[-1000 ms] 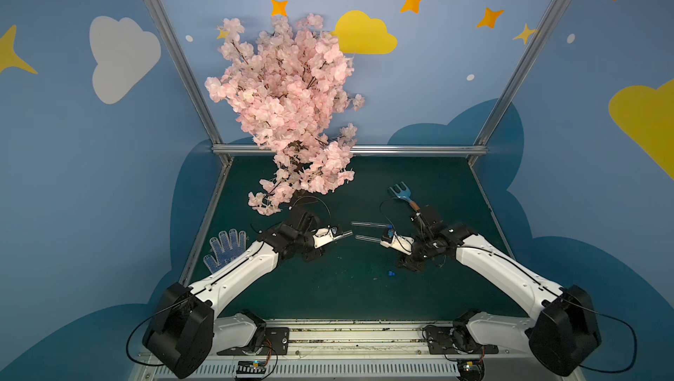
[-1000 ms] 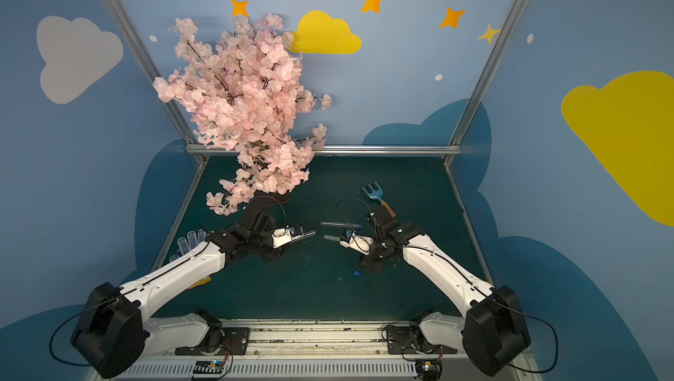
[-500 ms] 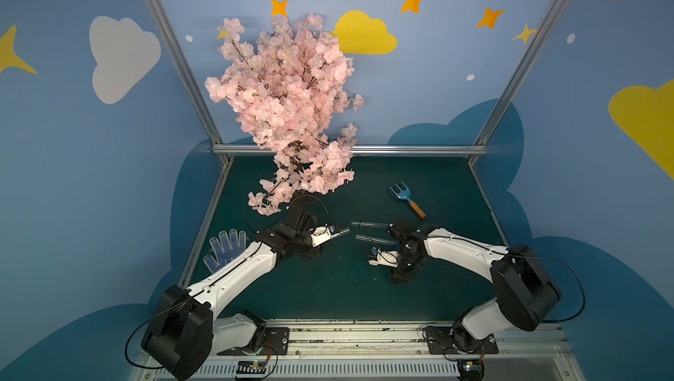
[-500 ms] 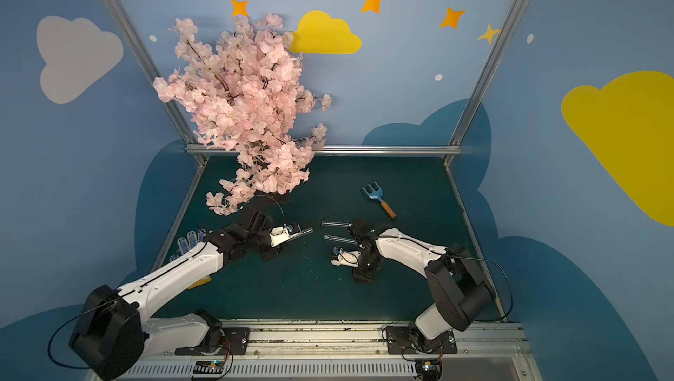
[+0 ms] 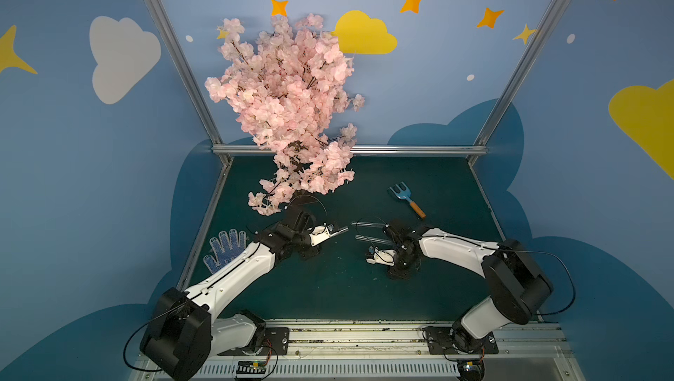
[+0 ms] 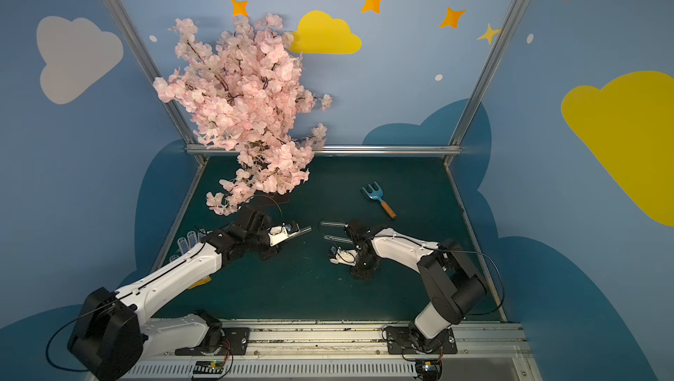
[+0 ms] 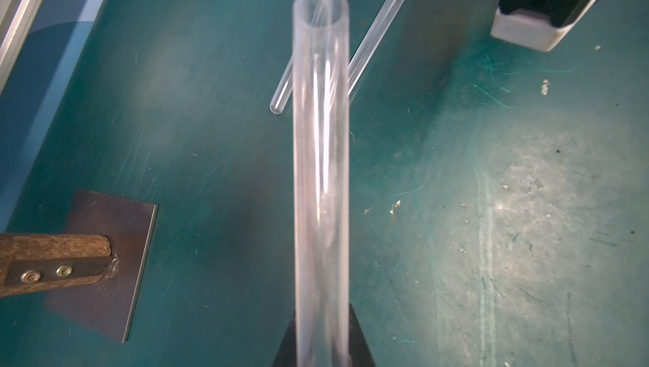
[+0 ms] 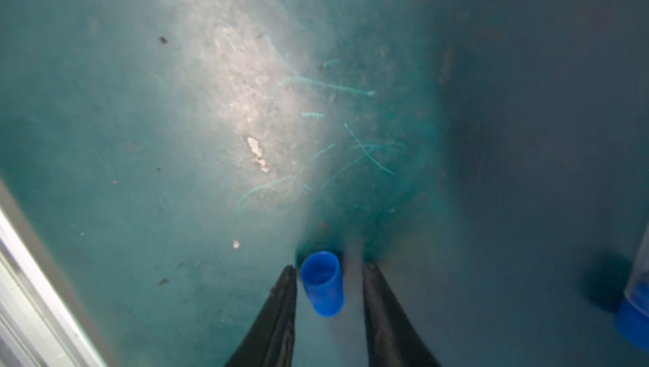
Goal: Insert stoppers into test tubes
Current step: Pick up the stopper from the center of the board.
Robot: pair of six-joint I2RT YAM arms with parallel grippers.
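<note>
Blue plastic shows between the black fingers of the right gripper (image 8: 330, 267): one loose stopper (image 8: 321, 282) stands on the green mat (image 8: 175, 102), just right of centre in the lower half of both top views. Compared with a second ago, that arm has folded its elbow in and brought the gripper from beside the lying tubes down around the stopper. Its jaws have narrowed and now straddle the stopper with a sliver of gap on each side, not yet pinching. The left gripper (image 5: 333, 232), left of centre, stays pressed onto the open tube (image 7: 321, 172), whose mouth points toward the right arm. Two other tubes (image 7: 382, 24) lie near each other, already plugged. The pick-up looks a moment from done, leaving only the final insertion.
</note>
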